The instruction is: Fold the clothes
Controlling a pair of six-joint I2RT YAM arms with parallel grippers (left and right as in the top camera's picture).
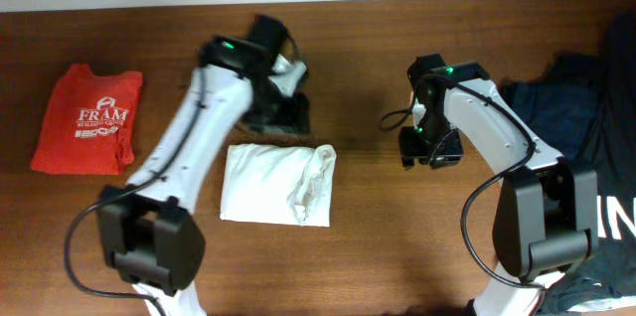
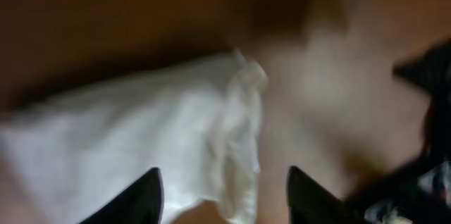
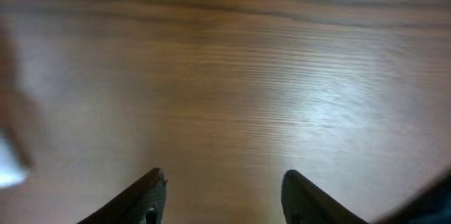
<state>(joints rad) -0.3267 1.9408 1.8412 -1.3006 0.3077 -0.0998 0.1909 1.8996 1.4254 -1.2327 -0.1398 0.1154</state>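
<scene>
white t-shirt folded mid-frame, both grippers empty

white t-shirt [image 1: 268,185] lies as a compact folded rectangle in the middle of the overhead frame. its right edge is bunched and rumpled, so that side probably needs tidying. left gripper [image 2: 222,199] hangs spread by the shirt's upper edge, pinching nothing. right gripper [image 3: 224,199] is spread too, over bare tabletop [image 1: 378,256] right of centre, clear of any cloth. a folded red t-shirt [image 1: 87,119] sits at far left, likely finished. a dark heap of clothes [image 1: 561,107] crowds the right edge. open wood between shirt and heap gives room to move.
</scene>
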